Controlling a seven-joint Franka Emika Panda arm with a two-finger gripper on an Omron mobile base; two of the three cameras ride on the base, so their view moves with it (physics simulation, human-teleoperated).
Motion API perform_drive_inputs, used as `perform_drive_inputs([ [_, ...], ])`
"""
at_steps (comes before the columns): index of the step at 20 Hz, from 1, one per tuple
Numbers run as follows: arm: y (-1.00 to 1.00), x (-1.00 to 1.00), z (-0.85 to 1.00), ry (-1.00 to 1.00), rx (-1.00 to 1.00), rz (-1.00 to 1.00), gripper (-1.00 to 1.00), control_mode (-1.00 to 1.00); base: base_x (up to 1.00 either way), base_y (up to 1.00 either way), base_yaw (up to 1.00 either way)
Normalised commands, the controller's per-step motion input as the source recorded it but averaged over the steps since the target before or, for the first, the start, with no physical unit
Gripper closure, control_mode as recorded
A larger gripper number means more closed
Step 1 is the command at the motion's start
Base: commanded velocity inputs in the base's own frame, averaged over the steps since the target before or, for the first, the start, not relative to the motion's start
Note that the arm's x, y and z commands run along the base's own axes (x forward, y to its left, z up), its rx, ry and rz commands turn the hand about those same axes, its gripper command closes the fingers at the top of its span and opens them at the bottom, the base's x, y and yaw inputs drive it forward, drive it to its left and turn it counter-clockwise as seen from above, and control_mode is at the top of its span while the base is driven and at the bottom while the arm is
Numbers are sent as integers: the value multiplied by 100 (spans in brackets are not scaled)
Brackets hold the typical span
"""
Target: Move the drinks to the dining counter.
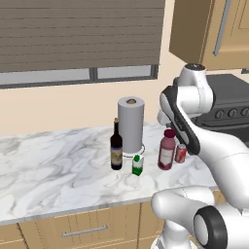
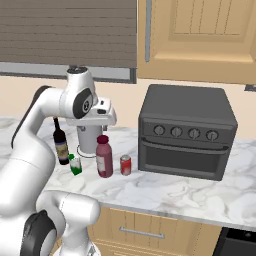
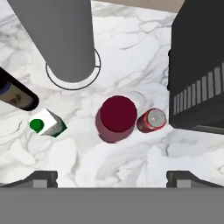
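Marble worktop (image 1: 58, 160), centre frame, carries four drinks clustered by the paper towel roll (image 1: 131, 124). Right base view: pink bottle (image 2: 104, 157) sits beneath the hand. Hand view: gripper (image 3: 112, 178) spread wide, empty, presumably lining up over it.

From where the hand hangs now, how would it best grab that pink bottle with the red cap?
Probably straight down from above: the pink bottle stands upright under the open gripper. Clamp the neck below the cap, fingers placed front and back, since the red soda can crowds one side.
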Motion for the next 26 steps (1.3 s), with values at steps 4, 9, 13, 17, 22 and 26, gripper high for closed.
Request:
perform_drive_inputs([
  [4,0,0,-38,0,0,0,-100,-100,0,0,0],
  [9,0,0,-47,0,0,0,-100,-100,0,0,0],
  [13,0,17,-17,2,1,0,-100,-100,0,0,0],
  [17,0,40,0,10,2,0,-100,-100,0,0,0],
  [22,0,21,0,5,2,0,-100,-100,0,0,0],
  [26,0,18,-3,6,2,0,-100,-100,0,0,0],
])
